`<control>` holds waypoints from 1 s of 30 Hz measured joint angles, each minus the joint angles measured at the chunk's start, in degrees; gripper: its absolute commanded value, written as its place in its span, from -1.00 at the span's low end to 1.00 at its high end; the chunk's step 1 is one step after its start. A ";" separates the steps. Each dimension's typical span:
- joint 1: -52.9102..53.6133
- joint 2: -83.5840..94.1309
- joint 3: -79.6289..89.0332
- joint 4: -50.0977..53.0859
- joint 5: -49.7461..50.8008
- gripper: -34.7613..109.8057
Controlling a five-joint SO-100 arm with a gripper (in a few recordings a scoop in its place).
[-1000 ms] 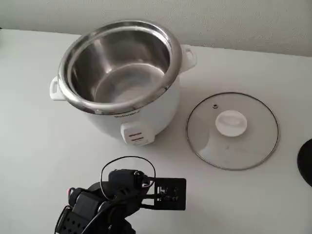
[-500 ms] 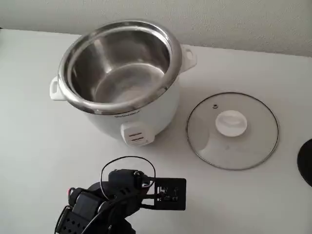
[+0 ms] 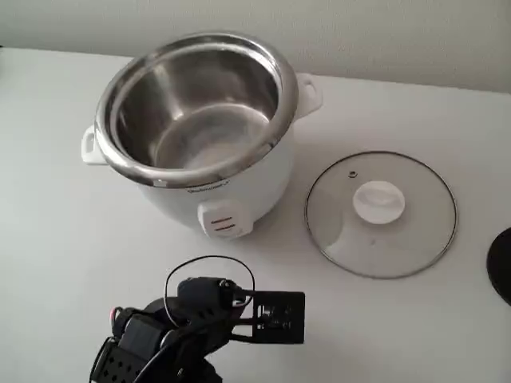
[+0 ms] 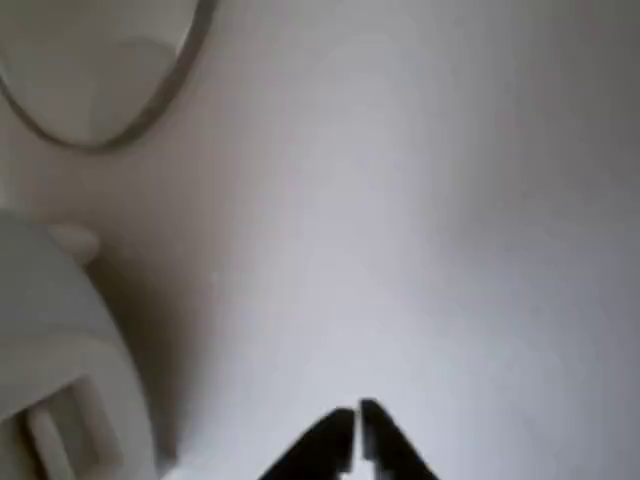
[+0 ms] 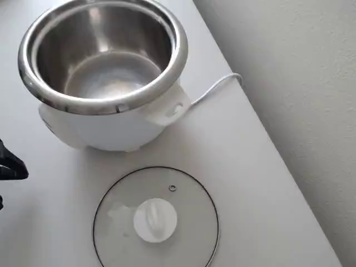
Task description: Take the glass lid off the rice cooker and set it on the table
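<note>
The rice cooker (image 3: 196, 132) stands on the white surface (image 3: 64, 239) with its top open, so you can see right down into the shiny steel pot inside. It has a small white handle on each side, and its switch panel faces the bottom of the overhead view. The glass lid (image 3: 381, 214) is off the cooker. It lies flat on the surface, just beside the cooker, to the right of it in the overhead view. In the fixed view, the lid (image 5: 156, 218) sits below the cooker (image 5: 103, 72) in the picture, close to it but not touching. The lid's white knob points up, and a tiny steam hole sits near the knob. A white cord runs from the cooker toward the edge of the surface in the fixed view. The black arm (image 3: 184, 331) sits low at the bottom of the overhead view, well apart from the lid. In the wrist view the gripper (image 4: 356, 440) hangs over bare surface with its two dark tips almost together, only a thin gap between them, and it holds nothing. A dark round thing (image 3: 501, 265) peeks in at the right edge of the overhead view.
</note>
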 measured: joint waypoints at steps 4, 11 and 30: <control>0.00 0.00 0.00 0.00 0.00 -0.52; 0.00 0.00 0.00 0.00 0.00 -0.52; 1.49 -0.18 0.00 0.00 3.16 -0.52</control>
